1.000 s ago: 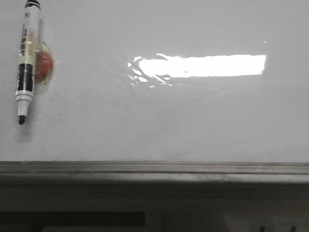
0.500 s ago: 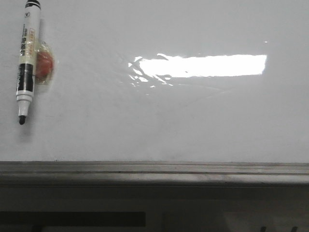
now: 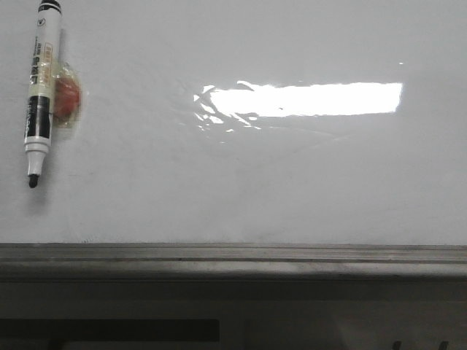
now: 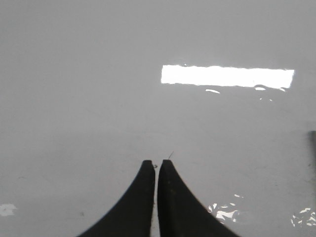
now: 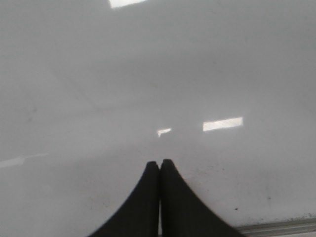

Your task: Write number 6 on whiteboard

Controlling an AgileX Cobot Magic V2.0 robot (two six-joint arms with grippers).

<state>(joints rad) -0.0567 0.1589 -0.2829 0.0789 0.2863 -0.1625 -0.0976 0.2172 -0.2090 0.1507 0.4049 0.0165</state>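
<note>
The whiteboard (image 3: 241,182) fills the front view, glossy white with a bright glare; no drawn line of a number 6 shows on it. An uncapped white-and-black marker pen (image 3: 40,91) hangs tip-down at the board's upper left, beside a reddish holder (image 3: 66,100). Neither gripper appears in the front view. In the left wrist view my left gripper (image 4: 156,163) is shut and empty over the white surface (image 4: 98,98). My right gripper (image 5: 159,162) is also shut with nothing in it, above the white surface (image 5: 148,74).
A grey metal ledge (image 3: 233,259) runs along the board's lower edge, with a dark panel (image 3: 109,329) beneath it. A strip of that ledge (image 5: 276,228) shows in the right wrist view. A dark object (image 4: 313,148) sits at the edge of the left wrist view.
</note>
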